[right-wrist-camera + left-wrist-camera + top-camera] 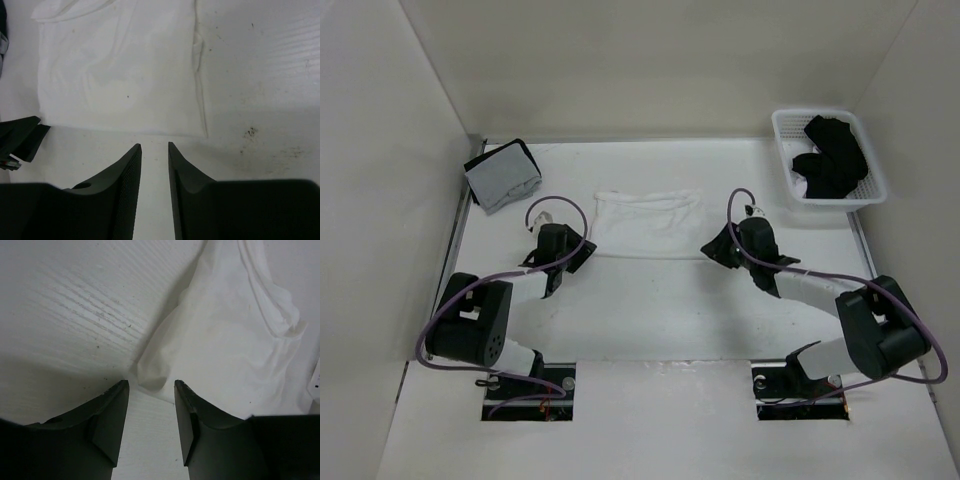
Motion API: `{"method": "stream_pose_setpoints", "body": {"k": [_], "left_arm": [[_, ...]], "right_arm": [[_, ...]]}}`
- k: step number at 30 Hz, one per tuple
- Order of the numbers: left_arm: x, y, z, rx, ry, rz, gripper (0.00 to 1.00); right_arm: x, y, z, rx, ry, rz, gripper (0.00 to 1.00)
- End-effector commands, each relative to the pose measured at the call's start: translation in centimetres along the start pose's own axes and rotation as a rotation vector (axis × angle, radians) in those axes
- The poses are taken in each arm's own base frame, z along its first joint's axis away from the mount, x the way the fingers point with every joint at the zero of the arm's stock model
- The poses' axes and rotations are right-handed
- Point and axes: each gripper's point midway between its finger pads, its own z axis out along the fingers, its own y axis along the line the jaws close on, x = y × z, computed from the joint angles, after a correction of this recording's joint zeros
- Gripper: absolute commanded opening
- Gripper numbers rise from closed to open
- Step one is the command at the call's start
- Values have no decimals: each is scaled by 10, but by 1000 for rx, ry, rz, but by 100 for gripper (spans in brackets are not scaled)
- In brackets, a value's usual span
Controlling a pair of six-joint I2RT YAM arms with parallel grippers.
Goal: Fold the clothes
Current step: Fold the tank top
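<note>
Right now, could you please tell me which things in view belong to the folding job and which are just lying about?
Part of the job: white top; left gripper and right gripper, both open at its near edge.
Lying about: grey-and-black folded bundle; white basket; black garments inside it.

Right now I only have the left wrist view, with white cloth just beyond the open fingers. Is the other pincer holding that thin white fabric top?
Observer: No. The right pincer is open and empty, moving just short of the near edge of the thin white fabric top.
Operator: How does the top lie overall?
Observer: Seen from above, it lies flat, wider than it is deep, with nothing on top of it.
Operator: Is there any other clothing around?
Observer: Yes. A white plastic basket at the far right corner holds black garments.
</note>
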Motion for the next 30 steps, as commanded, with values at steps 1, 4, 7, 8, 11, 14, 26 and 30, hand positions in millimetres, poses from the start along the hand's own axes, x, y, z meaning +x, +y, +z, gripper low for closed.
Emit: {"method": "stream_pose_setpoints", "body": {"k": [1,4,7,8,11,14,26,30], "left_arm": [[-7,-14,6,55,-15,-17,39],[-8,-5,12,24,-20,-28,33],[-10,-3,13,16,-37,-47,28],[-10,-2,12,15,-39,-47,26],[-11,1,12,5,-48,-46,20],[-11,2,12,1,-48,-45,17],[-12,-3,16,9,-47,-44,12],[-14,-6,14,19,-52,-41,11]], "right_arm": [[-14,8,-3,-48,-76,12,33],[-10,-9,1,-6,-68,43,36],[-5,-23,11,29,-51,77,40],[-4,-25,13,31,-47,82,41],[0,-27,20,28,-22,103,45],[1,-28,23,27,-13,129,44],[6,-32,32,48,24,184,35],[9,-35,29,56,24,198,33]]}}
